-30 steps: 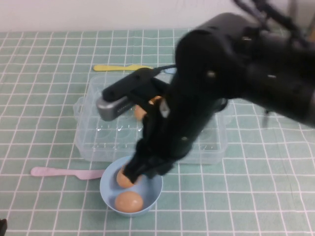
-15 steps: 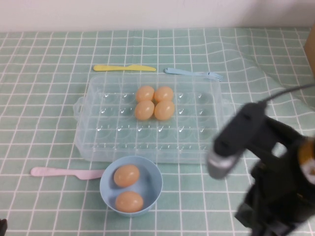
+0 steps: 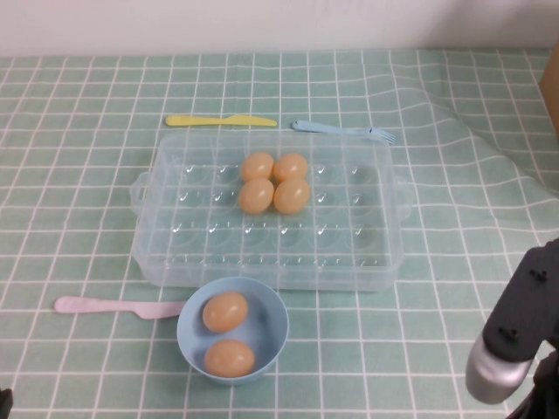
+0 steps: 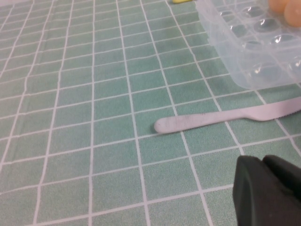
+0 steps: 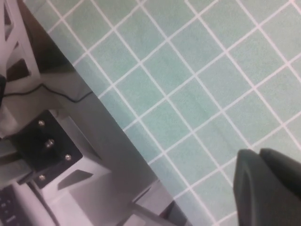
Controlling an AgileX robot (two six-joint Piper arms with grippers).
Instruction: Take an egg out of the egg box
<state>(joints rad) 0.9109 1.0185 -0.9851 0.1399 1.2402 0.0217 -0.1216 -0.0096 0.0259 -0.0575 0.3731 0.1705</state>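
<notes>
Two eggs (image 3: 225, 312) lie in the blue bowl (image 3: 273, 307); four stay in the egg box (image 3: 175, 249). Left pincer (image 4: 270, 188) and right pincer (image 5: 268, 186) look closed, empty, parked off the surface's near edge.

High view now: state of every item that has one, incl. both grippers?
egg box: lidless, four eggs clustered in its cups, other cups empty
blue bowl: upright, holds two eggs
pink knife: flat, beside the bowl
yellow knife: flat, behind the box
blue fork: flat, behind the box
left gripper: near the pink knife, holds nothing
right gripper: over the table edge, holds nothing
</notes>
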